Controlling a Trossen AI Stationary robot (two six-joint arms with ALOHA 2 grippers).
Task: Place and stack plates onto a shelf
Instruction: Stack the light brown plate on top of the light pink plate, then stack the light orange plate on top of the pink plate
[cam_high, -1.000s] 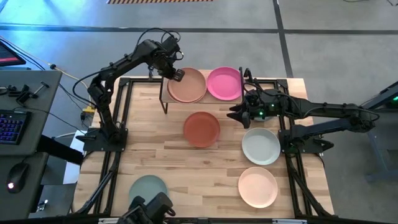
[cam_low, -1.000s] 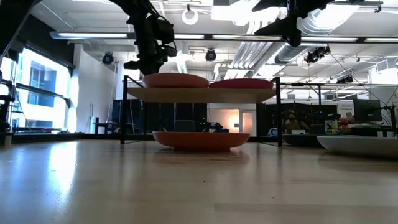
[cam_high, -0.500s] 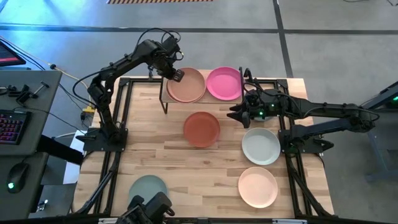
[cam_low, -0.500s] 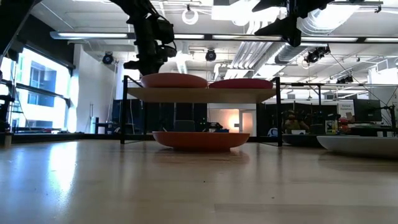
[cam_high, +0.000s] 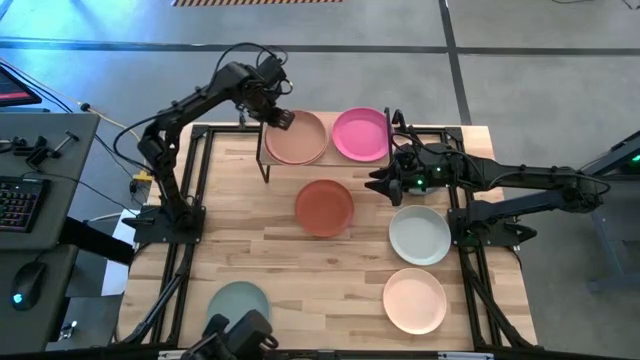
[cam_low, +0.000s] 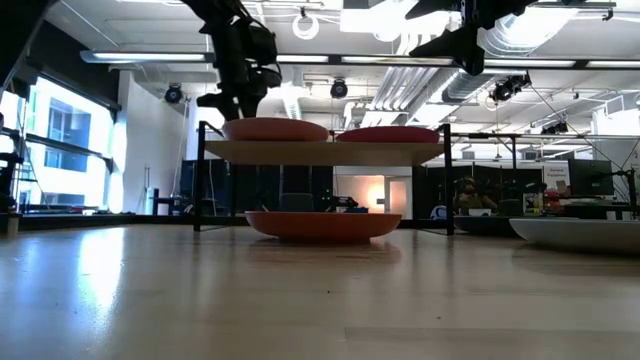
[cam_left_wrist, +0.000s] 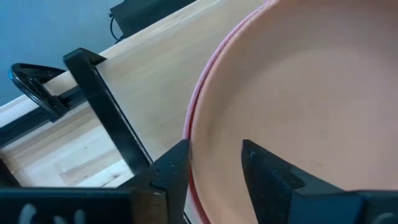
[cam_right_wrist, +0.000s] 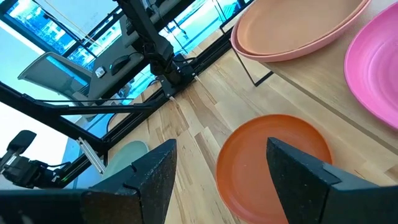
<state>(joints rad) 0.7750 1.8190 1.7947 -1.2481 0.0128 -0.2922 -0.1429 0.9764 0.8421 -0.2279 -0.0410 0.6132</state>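
— What does the left gripper (cam_high: 283, 119) need to get right here?

— Its fingers (cam_left_wrist: 171, 171) stand apart, straddling the rim of the peach plate (cam_high: 299, 138) without pinching it, as far as the left wrist view shows. I'd say it should spread fully and lift straight up off the rim, so the plate isn't dragged sideways (it sits on a light pink plate (cam_left_wrist: 194, 118), whose edge peeks out beneath).

— And where is that plate relative to the gripper?

— On the left half of the shelf (cam_low: 320, 152), with the gripper at its far-left edge, rim between the fingers. The magenta plate (cam_high: 360, 134) lies beside it on the right half.

— The other arm?

— The right gripper (cam_high: 383, 183) waits with fingers wide apart and empty, above the table just right of the terracotta plate (cam_high: 324, 207), which lies in front of the shelf
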